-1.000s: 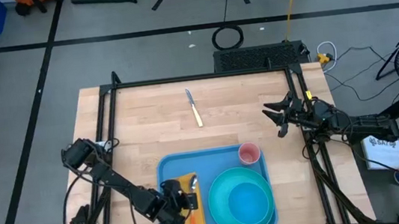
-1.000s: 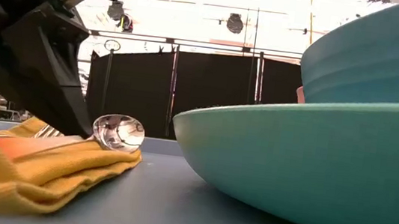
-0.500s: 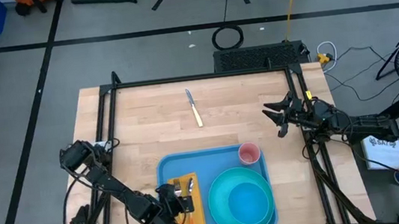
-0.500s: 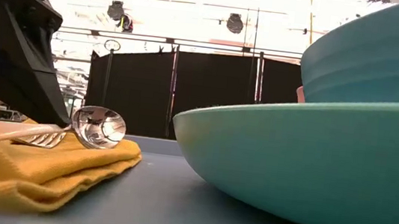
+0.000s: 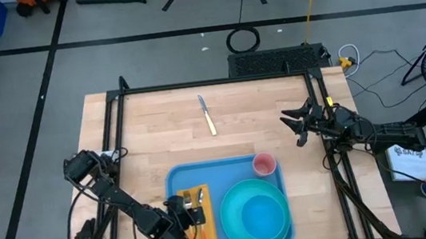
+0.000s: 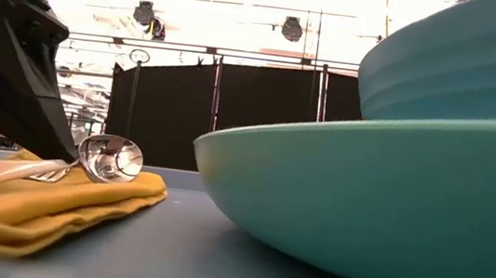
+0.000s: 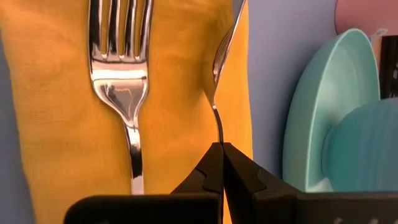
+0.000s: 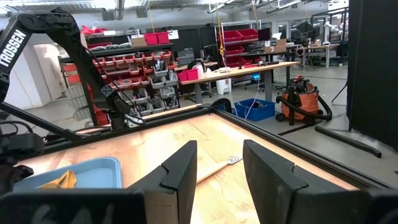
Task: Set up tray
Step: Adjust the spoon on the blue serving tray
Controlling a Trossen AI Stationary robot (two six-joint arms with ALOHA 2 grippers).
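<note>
Cutlery-laying step — the left claw [image 7: 222, 163] is pinched closed on the thin handle of a spoon [image 7: 224, 50], holding it over the yellow napkin [image 5: 198, 218] beside a fork [image 7: 118, 68]. Likely next: lower the spoon flat, then release. The tray [image 5: 179, 176] sits at the worktop's near edge, directly under this claw, carrying a teal plate [image 5: 256, 211] and bowl. Farther off, a knife [image 5: 208, 114] lies on bare wood — the right claw [image 5: 297, 124] hovers half-open at the right edge, empty.
</note>
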